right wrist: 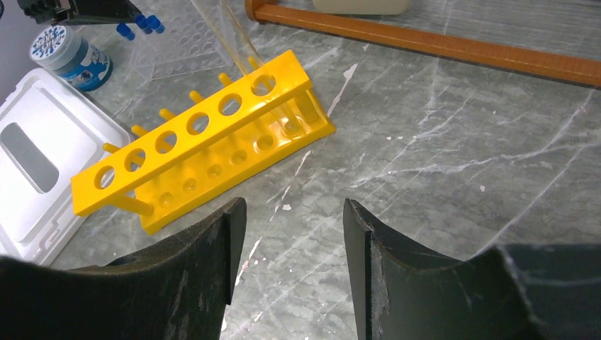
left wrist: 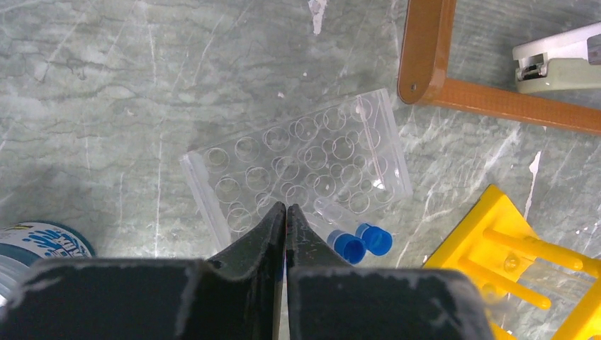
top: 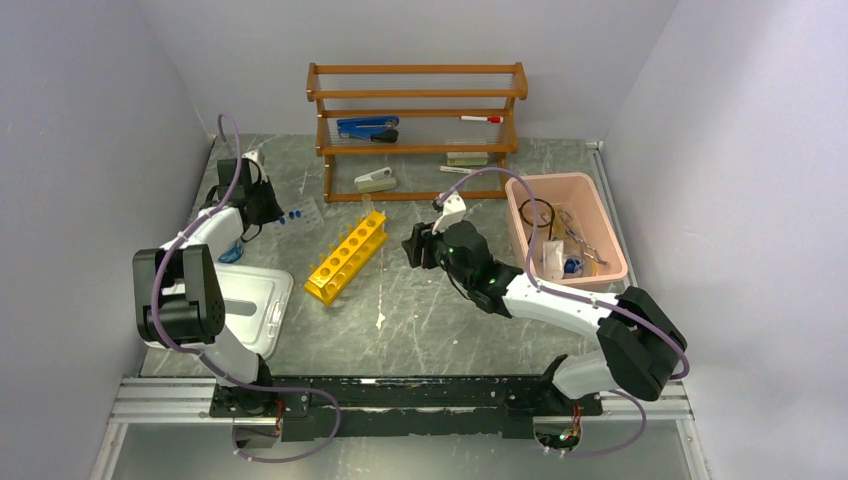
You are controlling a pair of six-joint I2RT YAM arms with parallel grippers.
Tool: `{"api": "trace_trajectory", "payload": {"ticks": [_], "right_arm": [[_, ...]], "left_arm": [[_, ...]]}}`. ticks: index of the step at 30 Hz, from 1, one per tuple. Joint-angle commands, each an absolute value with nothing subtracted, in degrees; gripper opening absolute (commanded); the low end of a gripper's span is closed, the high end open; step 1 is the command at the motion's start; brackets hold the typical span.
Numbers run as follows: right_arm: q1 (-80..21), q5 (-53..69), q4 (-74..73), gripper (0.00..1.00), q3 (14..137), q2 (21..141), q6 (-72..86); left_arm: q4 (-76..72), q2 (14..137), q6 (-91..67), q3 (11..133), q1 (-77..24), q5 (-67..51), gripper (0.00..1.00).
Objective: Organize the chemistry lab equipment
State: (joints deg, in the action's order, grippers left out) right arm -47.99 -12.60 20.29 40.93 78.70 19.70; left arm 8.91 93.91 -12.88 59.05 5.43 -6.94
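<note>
Checking from my remote station, left to right.

1. Left end effector point(left wrist: 285, 212): fingers pressed together, nothing between them. The tips hang over the near edge of a clear well plate point(left wrist: 298, 170) lying flat on the desk point(top: 450, 310).
2. To the left of those tips and nearer the arm's base stands a small jar with a blue-and-white lid point(left wrist: 39, 237). A white lidded box point(top: 250, 300) sits behind it, towards the base.
3. Two of the three blue-capped tubes point(left wrist: 361, 243) lie side by side just to the right of the closed tips, against the plate's near corner (caps pointing towards the wrist camera).
4. The yellow test-tube rack point(top: 347, 257) rests on the desk between the two end effectors, well to the right of the left one. From the right wrist view it lies ahead and to the left of the fingers. A clear tube rises from its far end hole.
5. Right end effector point(right wrist: 294, 234): fingers spread, gripping nothing, poised above bare desk.
6. Ahead of it runs the foot of the wooden shelf rack point(top: 415, 130).
7. To its right stands a pink bin point(top: 610, 235) holding a black ring point(top: 537, 213) and other small items, which I cannot identify.
</note>
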Motion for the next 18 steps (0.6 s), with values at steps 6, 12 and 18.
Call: {"api": "trace_trajectory", "payload": {"ticks": [6,12,18], "right_arm": [[-47.59,-12.92,21.52,0.56,41.85,79.53,19.95],[-47.55,-12.83,21.62,0.56,41.84,79.74,20.13],[-47.57,-12.67,21.32,0.56,42.25,79.89,20.25]], "left_arm": [[9.48,91.05,-13.18,57.57,5.73,-9.93,0.08],[9.76,89.87,-13.09,57.38,5.72,-9.88,0.07],[10.77,88.04,-13.03,58.27,5.74,-8.17,0.19]]}}
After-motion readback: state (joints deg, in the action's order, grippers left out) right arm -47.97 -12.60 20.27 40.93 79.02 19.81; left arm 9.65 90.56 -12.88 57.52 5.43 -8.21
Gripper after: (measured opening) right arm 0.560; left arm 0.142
